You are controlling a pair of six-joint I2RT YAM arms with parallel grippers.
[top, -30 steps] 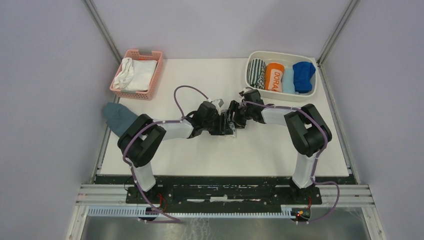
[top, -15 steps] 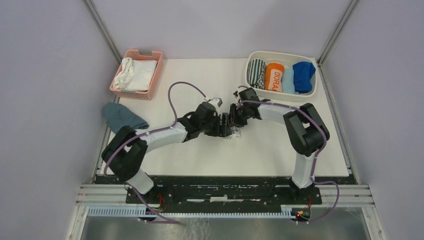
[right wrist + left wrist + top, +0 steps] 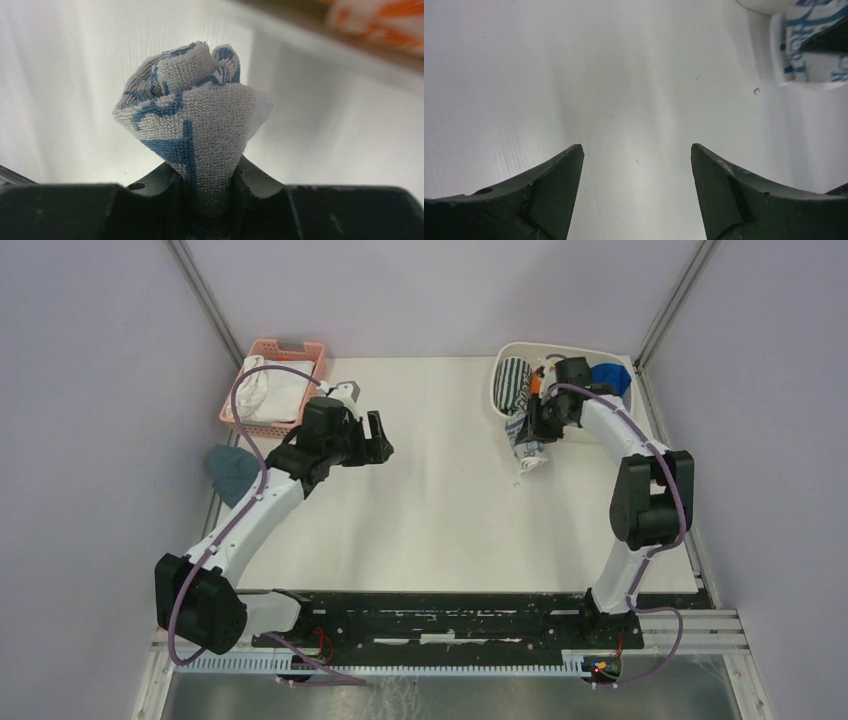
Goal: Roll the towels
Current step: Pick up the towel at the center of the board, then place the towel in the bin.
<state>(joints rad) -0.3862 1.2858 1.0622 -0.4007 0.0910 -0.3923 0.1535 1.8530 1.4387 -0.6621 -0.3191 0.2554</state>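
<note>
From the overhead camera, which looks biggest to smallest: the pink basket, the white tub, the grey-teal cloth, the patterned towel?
Largest: white tub
Then pink basket
Then grey-teal cloth and patterned towel: too close to rank, the cloth partly hidden by the left arm.

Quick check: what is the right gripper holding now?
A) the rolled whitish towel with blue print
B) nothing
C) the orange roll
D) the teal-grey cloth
A: the wrist view shows the right gripper pinched on the rolled blue-printed towel.
</note>
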